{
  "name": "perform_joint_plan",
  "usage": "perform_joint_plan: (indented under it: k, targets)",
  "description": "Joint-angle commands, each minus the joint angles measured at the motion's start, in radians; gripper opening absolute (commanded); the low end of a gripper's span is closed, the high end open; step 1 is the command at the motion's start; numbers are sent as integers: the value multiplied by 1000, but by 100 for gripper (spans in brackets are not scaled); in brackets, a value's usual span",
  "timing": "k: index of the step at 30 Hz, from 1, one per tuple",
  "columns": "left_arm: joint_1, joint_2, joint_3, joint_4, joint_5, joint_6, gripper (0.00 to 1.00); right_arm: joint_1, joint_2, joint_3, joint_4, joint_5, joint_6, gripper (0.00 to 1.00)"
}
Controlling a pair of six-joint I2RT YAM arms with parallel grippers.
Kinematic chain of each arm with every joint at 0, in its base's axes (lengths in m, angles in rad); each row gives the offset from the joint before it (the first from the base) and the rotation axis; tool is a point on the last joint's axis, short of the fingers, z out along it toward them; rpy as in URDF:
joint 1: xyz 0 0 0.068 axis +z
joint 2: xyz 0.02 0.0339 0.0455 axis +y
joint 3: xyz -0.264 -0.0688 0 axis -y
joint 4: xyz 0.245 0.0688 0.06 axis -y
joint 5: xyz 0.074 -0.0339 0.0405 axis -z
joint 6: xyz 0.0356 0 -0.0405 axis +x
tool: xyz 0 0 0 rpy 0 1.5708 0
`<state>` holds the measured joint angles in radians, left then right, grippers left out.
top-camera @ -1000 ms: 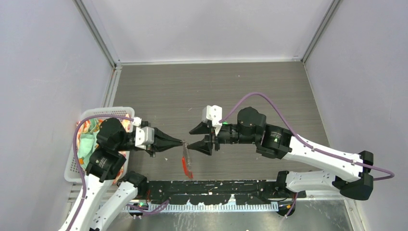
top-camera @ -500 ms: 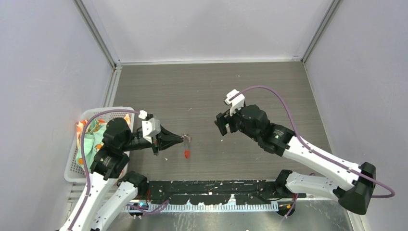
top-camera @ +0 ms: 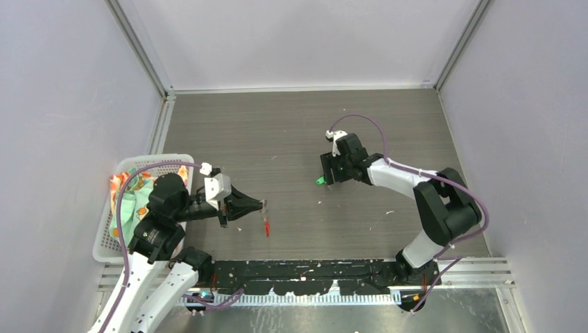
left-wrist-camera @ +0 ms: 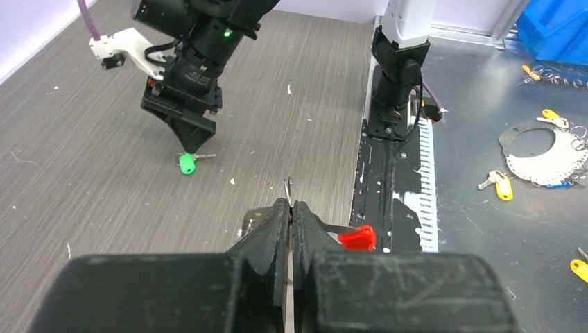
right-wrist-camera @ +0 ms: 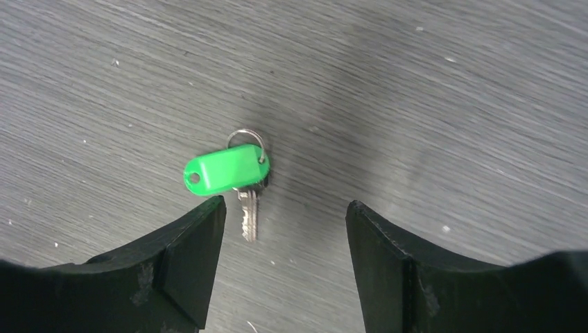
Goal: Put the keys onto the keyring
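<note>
My left gripper (top-camera: 262, 204) is shut on the keyring, held above the table. In the left wrist view the thin silver loop (left-wrist-camera: 288, 189) pokes out past the closed fingertips and the red strip (left-wrist-camera: 357, 237) hangs to the right; from above the strip (top-camera: 267, 226) dangles below the tips. The green-tagged key (right-wrist-camera: 225, 168) lies flat on the table, also seen from above (top-camera: 320, 182). My right gripper (right-wrist-camera: 284, 208) is open, pointing down just above it, with the key blade near the left finger (right-wrist-camera: 187, 243). The red-and-white tagged key is not in view.
A white basket (top-camera: 111, 239) with colourful cloth stands at the left wall beside my left arm. A black rail (top-camera: 312, 267) runs along the table's front edge. Beyond it, yellow-tagged keys (left-wrist-camera: 500, 183) and a metal disc (left-wrist-camera: 537, 149) lie on a metal surface.
My right arm has swung away from the left gripper, out to the middle right, and now points down over the green key. My left gripper still holds the keyring, shifted slightly.
</note>
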<state>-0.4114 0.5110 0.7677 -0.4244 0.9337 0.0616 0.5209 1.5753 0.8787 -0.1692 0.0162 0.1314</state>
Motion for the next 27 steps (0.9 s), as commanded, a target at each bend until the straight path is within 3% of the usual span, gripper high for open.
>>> perform_joint_plan:
  k: [1, 14, 27]
  targets:
    - [-3, -17, 8, 14, -9, 10, 0, -4, 74, 94, 82, -136, 3, 68]
    - [-2, -16, 13, 30, -20, 19, 0, 4, 172, 141, 3, -179, 23, 57]
    - [-3, -7, 22, 39, -35, 24, 0, 152, 151, 99, -17, -77, 60, 56]
